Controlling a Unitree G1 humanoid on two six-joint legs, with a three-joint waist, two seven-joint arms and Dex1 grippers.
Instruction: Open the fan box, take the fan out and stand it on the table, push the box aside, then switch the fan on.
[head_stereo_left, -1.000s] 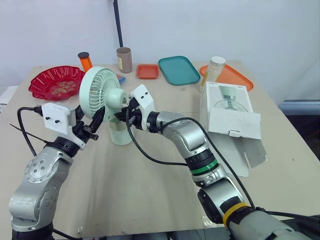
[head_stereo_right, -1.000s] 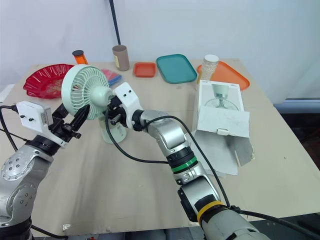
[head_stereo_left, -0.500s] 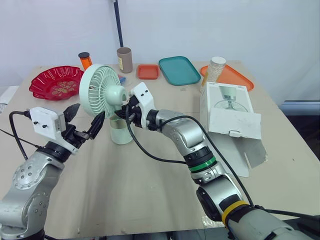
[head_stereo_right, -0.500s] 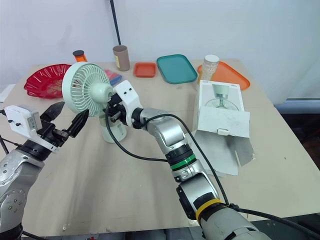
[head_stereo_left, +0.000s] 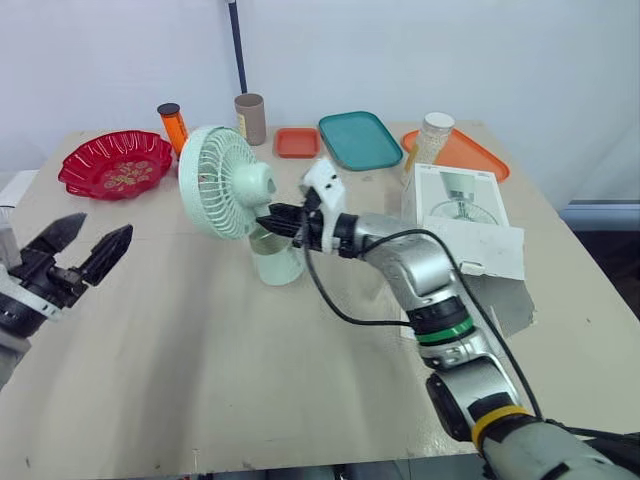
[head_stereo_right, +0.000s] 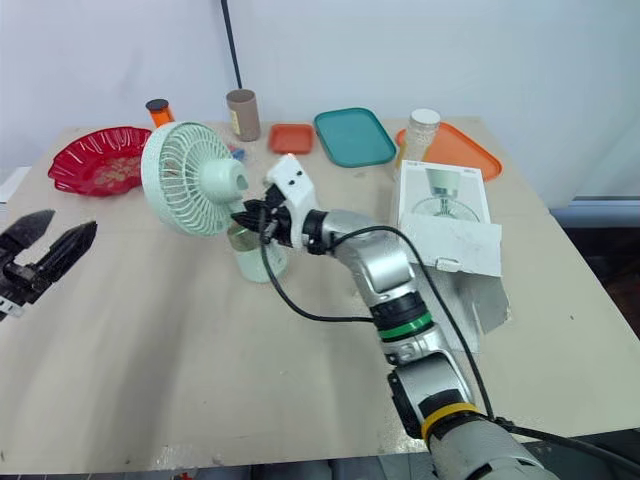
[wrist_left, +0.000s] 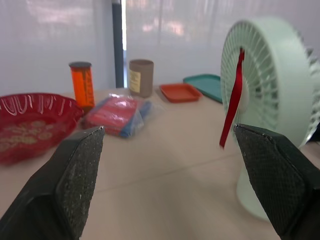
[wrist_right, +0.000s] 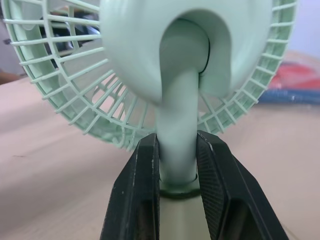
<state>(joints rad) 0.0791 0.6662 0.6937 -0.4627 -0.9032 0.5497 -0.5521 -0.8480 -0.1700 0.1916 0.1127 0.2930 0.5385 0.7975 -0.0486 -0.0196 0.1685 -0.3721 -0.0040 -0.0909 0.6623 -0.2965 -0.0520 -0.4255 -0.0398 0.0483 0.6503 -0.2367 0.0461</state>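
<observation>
Table (head_stereo_left: 200, 380) is under both claws. Box (head_stereo_left: 460, 215) lies open, well off to the right of the right claw (head_stereo_left: 275, 218). Fan (head_stereo_left: 225, 180) stands on its base, its neck squeezed tight in that claw — it has slid a bit toward the box. Left claw (head_stereo_left: 92, 236) has let go and pulled far back, fingers (wrist_left: 70, 180) wide apart. Fan is out and standing — the switch is what's left, I think

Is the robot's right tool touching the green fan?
Touching. In the right wrist view, the right tool has both black fingers pressed against the stem of the fan.
</observation>
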